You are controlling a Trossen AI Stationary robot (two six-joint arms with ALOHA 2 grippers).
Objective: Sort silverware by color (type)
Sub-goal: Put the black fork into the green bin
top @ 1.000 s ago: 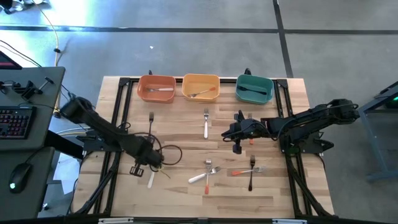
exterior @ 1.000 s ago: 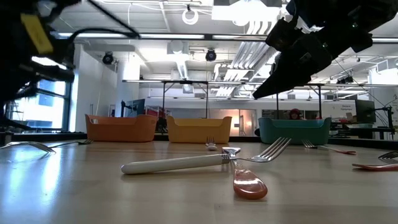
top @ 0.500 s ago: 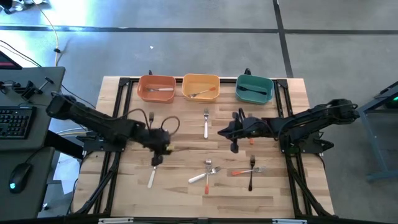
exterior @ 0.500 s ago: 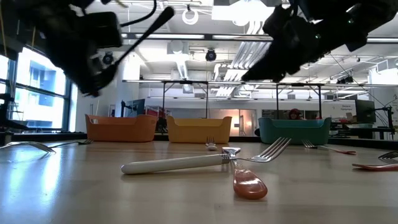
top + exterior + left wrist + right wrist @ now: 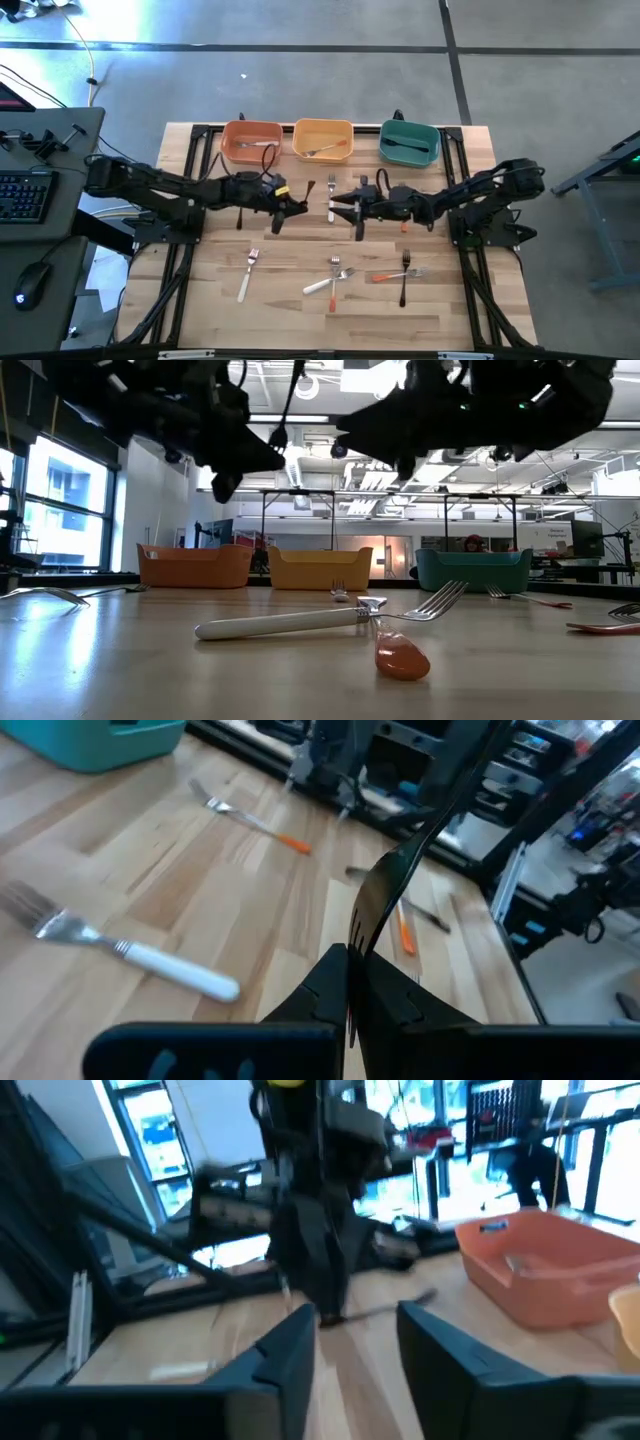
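My left gripper [image 5: 290,207] hovers over the table's middle, shut on a black fork [image 5: 420,840]. The fork's slim handle [image 5: 307,190] sticks out past the fingertips toward the far right. My right gripper [image 5: 345,203] faces it from the right, a short way off. It is open with nothing between its fingers [image 5: 290,1350]. In the low view both grippers [image 5: 235,460] [image 5: 390,445] hang well above the tabletop. A white fork [image 5: 331,198] lies on the wood under the gap between them. My left gripper pinches the black fork's broad end [image 5: 368,935] between its two shut fingers. The fingers come nearly level from the table's left, roughly across the fork. The handle rises slanting beyond the fingertips, and the whole fork is lifted clear of the table.
At the far edge stand an orange bin [image 5: 250,142], a yellow bin [image 5: 322,140] and a teal bin [image 5: 410,143], each with a fork inside. More forks lie on the near half: a white one [image 5: 247,272], a crossed white and orange pair [image 5: 328,280], an orange one [image 5: 390,275], a black one [image 5: 404,282].
My left gripper has carried the black fork from the near left toward the table's middle and far side, tipping from pointing down to nearly level. My right gripper has moved a little toward the left, tipped up to level, and opened.
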